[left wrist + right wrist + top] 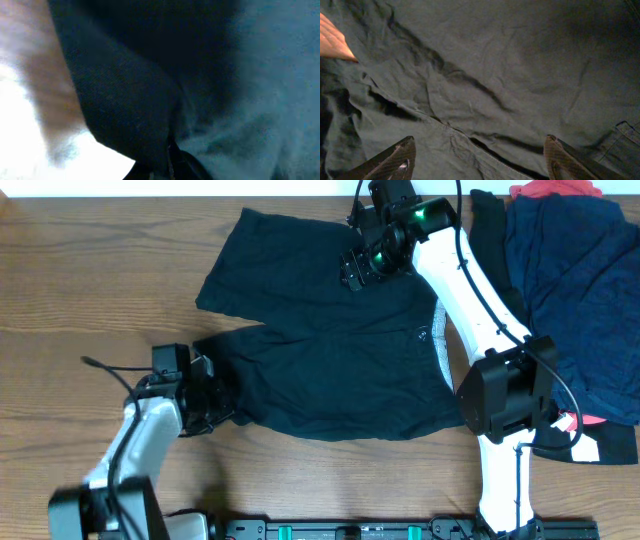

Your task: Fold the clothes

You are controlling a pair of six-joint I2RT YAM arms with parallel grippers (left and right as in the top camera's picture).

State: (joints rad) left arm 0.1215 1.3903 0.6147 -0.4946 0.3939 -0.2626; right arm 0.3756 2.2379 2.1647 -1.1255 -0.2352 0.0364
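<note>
The black shorts (330, 370) lie spread flat in the middle of the wooden table, with the pale speckled waistband lining (441, 345) at their right. My left gripper (208, 395) is at the hem of the lower left leg. In the left wrist view dark fabric (125, 95) fills the frame and a fold runs down into the jaws (170, 165), which look shut on it. My right gripper (362, 268) hovers over the upper leg. Its fingers (480, 160) are wide open above creased fabric (485, 75).
A pile of other garments lies at the right: navy blue (580, 290), red (555, 190) and black (490, 230). My right arm (470, 290) crosses the shorts' waist. Bare wood (80, 270) lies to the left.
</note>
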